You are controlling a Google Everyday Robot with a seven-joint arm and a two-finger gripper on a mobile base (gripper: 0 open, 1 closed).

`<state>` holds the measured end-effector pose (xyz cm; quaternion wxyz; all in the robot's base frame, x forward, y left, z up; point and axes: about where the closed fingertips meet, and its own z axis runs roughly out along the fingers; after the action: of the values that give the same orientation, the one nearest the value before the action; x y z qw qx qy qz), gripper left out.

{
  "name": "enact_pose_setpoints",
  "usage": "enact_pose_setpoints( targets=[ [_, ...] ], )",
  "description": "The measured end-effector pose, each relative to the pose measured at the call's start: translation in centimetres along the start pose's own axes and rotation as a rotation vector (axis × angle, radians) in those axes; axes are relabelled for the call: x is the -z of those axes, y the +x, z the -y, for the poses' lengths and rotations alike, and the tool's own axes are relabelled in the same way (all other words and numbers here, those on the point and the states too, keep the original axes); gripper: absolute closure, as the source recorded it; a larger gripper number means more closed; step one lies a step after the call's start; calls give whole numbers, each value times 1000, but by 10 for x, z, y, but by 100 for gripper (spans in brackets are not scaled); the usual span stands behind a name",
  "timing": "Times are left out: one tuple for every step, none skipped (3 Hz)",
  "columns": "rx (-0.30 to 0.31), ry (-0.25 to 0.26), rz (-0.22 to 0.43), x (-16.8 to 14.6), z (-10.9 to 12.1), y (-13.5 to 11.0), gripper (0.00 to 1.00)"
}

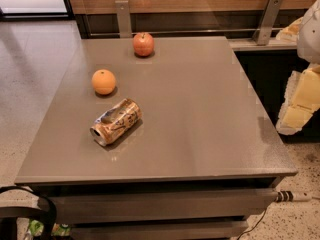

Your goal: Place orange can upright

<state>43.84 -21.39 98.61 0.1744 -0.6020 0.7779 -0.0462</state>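
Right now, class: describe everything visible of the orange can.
The orange can is small, dented, metallic, coppery orange-gold with white and dark markings and a silver end facing near-left. It lies on its side on the grey table, nearer than the orange fruit, touching only the tabletop. The tool hangs at the right edge of view, well away.
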Motion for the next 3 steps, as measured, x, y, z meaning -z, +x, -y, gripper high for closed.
enact_pose_setpoints(
  targets=[
    [0, 0, 0, 0, 0, 0, 0],
    [44, 25, 14, 3, 3, -5, 0],
    [129, 51, 67, 0, 23, -25, 0]
  ],
)
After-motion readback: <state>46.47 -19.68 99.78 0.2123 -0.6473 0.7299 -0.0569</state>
